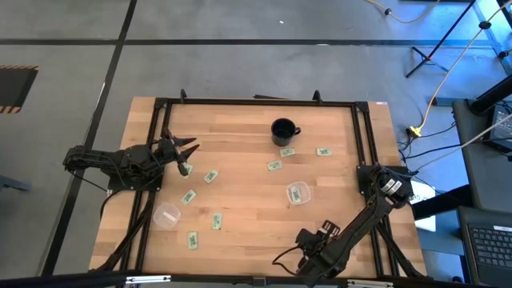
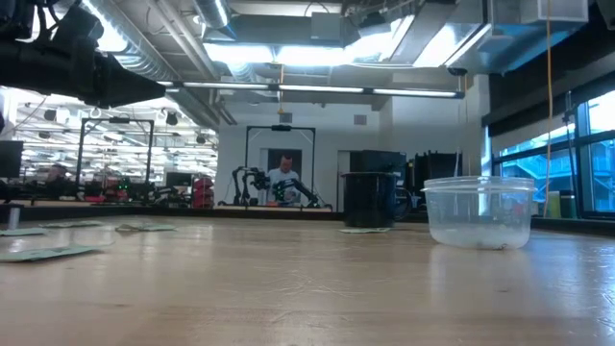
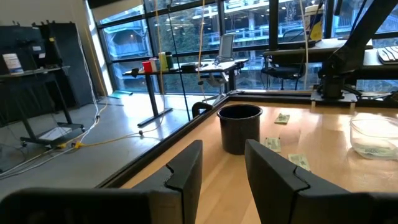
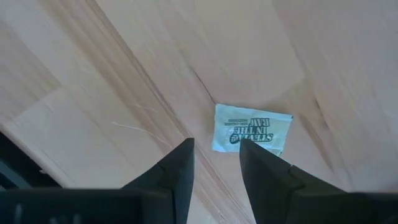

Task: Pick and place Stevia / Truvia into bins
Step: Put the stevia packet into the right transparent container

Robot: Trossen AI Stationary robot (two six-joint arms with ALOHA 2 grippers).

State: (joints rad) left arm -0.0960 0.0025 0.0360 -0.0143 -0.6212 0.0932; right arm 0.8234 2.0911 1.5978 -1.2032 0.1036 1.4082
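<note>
Several pale green and white sachets lie flat on the wooden table: some near the black mug (image 1: 283, 130), such as one (image 1: 274, 166), and some on the left half, such as one (image 1: 211, 176). One clear cup (image 1: 298, 193) right of centre has a sachet in it; the other clear cup (image 1: 166, 215) stands at left. My left gripper (image 1: 190, 148) is open and raised above the left side, pointing level toward the mug (image 3: 239, 127). My right gripper (image 4: 216, 144) is open near the near edge, pointing down over a sachet (image 4: 252, 129) without touching it.
A black frame (image 1: 256, 102) runs round the tabletop's far and side edges. In the low view the clear cup (image 2: 479, 211) stands right of the mug (image 2: 368, 199), with sachets (image 2: 38, 253) lying flat at left. A person stands far off in the room behind.
</note>
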